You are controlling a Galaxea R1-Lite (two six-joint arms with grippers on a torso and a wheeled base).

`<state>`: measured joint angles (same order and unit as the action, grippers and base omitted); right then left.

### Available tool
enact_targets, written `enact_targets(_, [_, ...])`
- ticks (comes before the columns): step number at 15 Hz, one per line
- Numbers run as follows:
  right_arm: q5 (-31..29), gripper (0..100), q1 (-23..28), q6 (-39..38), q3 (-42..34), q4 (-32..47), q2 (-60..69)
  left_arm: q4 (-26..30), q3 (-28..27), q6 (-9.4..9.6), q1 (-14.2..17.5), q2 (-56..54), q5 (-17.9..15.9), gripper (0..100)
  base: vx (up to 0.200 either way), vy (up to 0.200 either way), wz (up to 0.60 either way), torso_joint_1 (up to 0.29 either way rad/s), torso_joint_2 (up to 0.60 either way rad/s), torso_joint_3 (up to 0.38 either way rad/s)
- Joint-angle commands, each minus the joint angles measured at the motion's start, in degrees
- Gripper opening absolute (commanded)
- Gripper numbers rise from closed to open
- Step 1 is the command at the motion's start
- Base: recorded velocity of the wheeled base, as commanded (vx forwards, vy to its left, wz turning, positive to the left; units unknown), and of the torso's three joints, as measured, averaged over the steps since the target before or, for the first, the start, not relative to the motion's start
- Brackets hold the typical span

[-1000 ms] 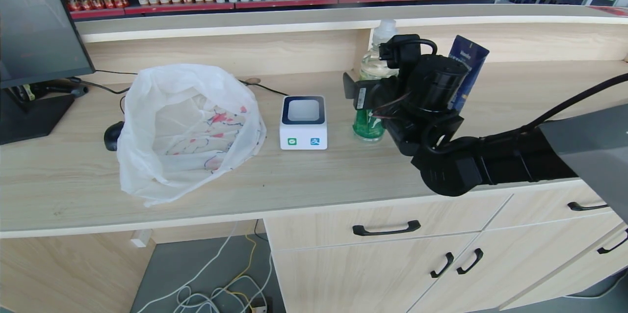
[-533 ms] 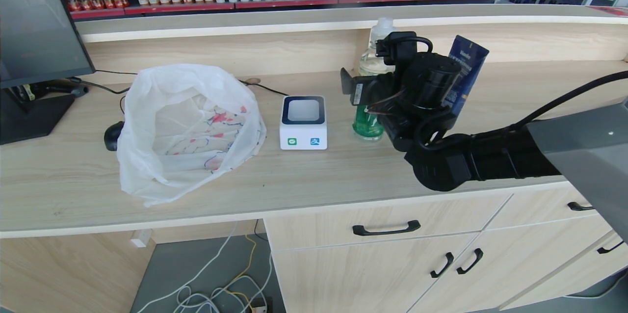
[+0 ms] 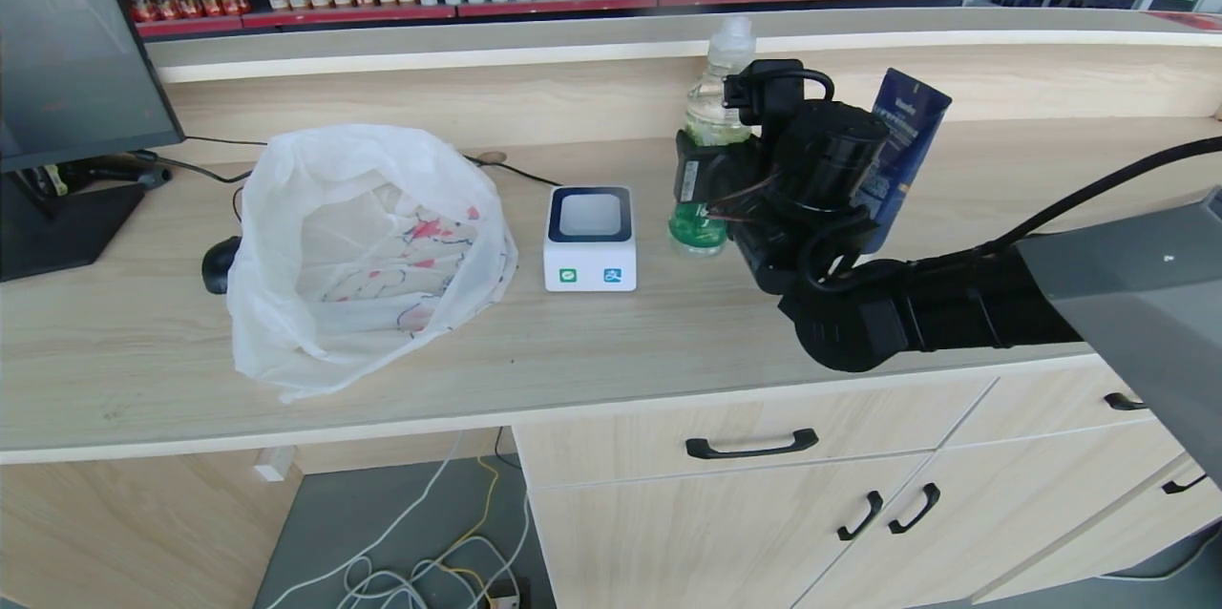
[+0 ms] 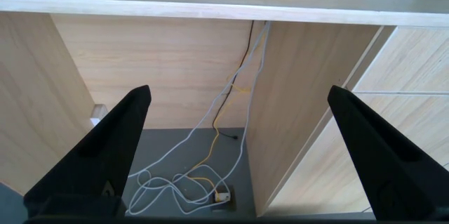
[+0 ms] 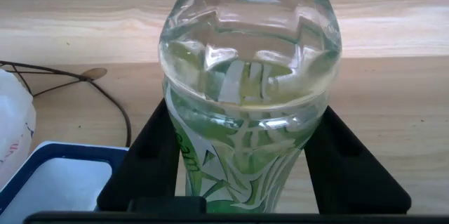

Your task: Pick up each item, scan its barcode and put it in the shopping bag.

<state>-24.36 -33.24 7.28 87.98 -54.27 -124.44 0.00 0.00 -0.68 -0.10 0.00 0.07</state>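
The clear plastic bottle with green label and white cap (image 3: 708, 113) sits clamped at its ribbed middle in the right gripper (image 5: 249, 175), just beside the white box scanner (image 3: 590, 237) on the pale wooden counter (image 3: 573, 351). It looks full, so rather heavy. The thin smooth wall seems slippery and dentable, so a middle hold suits it. The left gripper (image 4: 238, 90) hangs spread wide below the counter edge.

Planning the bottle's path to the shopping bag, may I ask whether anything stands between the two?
Yes: the white scanner sits on the counter directly between the bottle, gripped by the right gripper, and the shopping bag. It stands low, so carrying the bottle above it would likely clear it.
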Motion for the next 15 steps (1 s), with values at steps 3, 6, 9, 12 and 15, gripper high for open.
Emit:
enact_targets(3, [0.1, 0, -0.1, -0.1, 0.0, 0.0, 1.6, 0.0, 0.0, -0.02, 0.0, 0.0, 0.0, 100, 0.0, 0.0, 0.0, 0.0, 0.0, 0.0])
enact_targets(6, [0.1, 0, -0.1, 0.0, -0.1, 0.0, 2.8, 0.0, 0.0, -0.02, 0.0, 0.0, 0.0, 100, 0.0, 0.0, 0.0, 0.0, 0.0, 0.0])
enact_targets(9, [0.1, 0, -0.1, 0.0, -1.3, 0.0, 5.3, 0.0, 0.0, -0.02, 0.0, 0.0, 0.0, 100, 0.0, 0.0, 0.0, 0.0, 0.0, 0.0])
enact_targets(12, [0.3, 0, -0.2, 0.0, -6.4, 0.0, 10.2, 0.0, 0.0, -0.02, -0.1, 0.0, 0.0, 100, 0.0, 0.0, 0.0, 0.0, 0.0, 0.0])
enact_targets(15, [0.5, 0, -0.2, -0.2, -14.3, 0.0, 16.0, 0.0, 0.0, -0.02, -0.1, 0.0, 0.0, 100, 0.0, 0.0, 0.0, 0.0, 0.0, 0.0])
